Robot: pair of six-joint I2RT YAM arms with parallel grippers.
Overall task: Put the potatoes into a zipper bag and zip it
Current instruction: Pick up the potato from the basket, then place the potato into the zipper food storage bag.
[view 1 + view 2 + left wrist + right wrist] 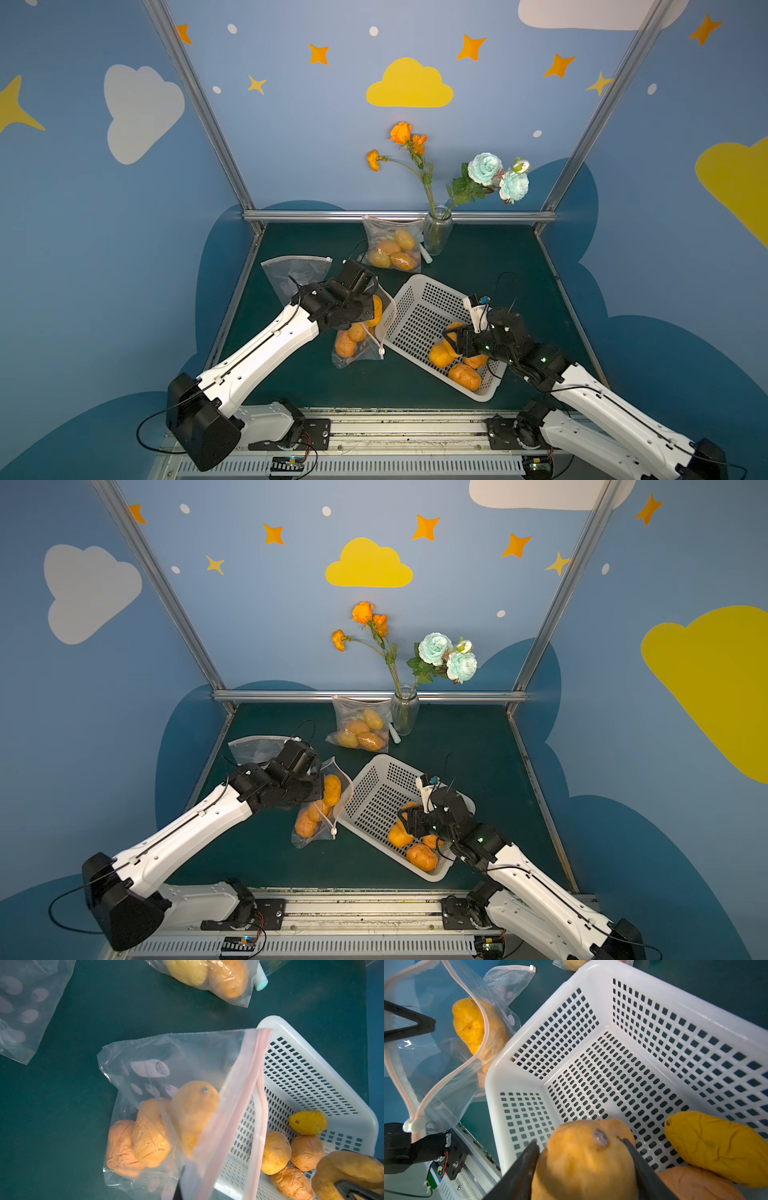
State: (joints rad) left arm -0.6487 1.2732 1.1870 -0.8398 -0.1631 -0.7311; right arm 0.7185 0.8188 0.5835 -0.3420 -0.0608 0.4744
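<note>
My left gripper (187,1169) is shut on one lip of the clear zipper bag (360,338), holding its pink-edged mouth (475,1057) up and open beside the white basket (419,307). Three orange potatoes (149,1132) lie inside this bag. Over the near end of the basket, my right gripper (579,1142) is shut on an orange potato (583,1165), one finger on each side of it. Several more potatoes (307,1123) lie in the basket's near corner. The white slider (412,1124) sits at one end of the bag's zipper.
A second clear bag (392,249) filled with potatoes leans at the back next to a glass vase (436,230) of flowers, with a white and teal pen (427,254) between them. An empty bag (295,270) lies at the back left. Metal posts and blue walls enclose the green table.
</note>
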